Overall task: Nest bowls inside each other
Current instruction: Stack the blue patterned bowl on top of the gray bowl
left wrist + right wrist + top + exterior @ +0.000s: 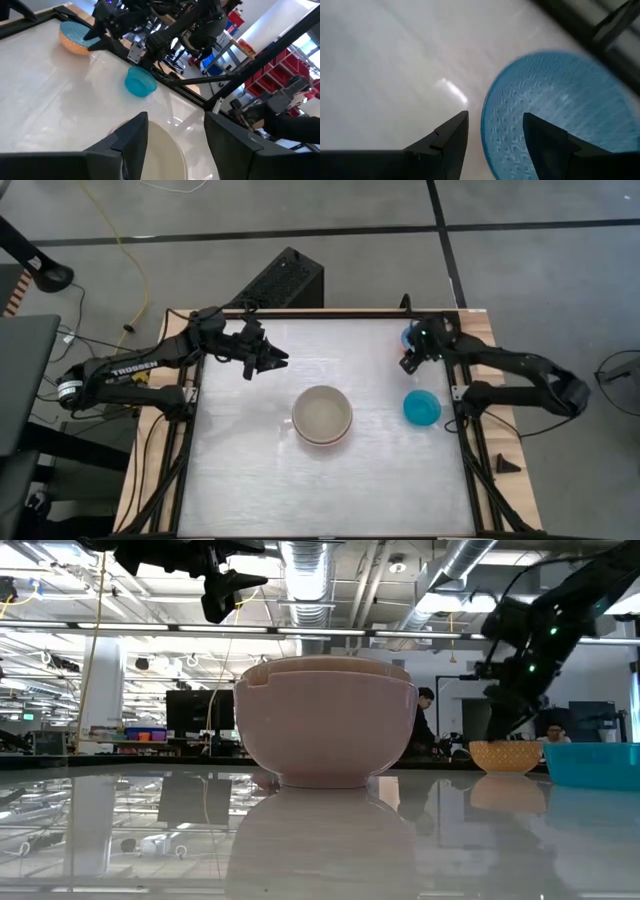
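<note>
A cream bowl (322,413) sits nested in a salmon-pink bowl (330,725) at the table's middle. A small teal bowl (421,407) stands on its base to the right of the stack. At the far right corner stands a small bowl (560,115) that is light blue inside and tan outside (505,756). My right gripper (495,125) hangs open just above it, slanting down, one finger over the inside and one outside its rim. My left gripper (272,360) is open, high over the far left of the table, nothing between its fingers.
The table's black frame rail (462,420) runs close to the right of the right-hand bowls. Bare white tabletop (330,490) lies in front of the stack and to its left. A small black wedge (507,465) sits on the table's wooden right border.
</note>
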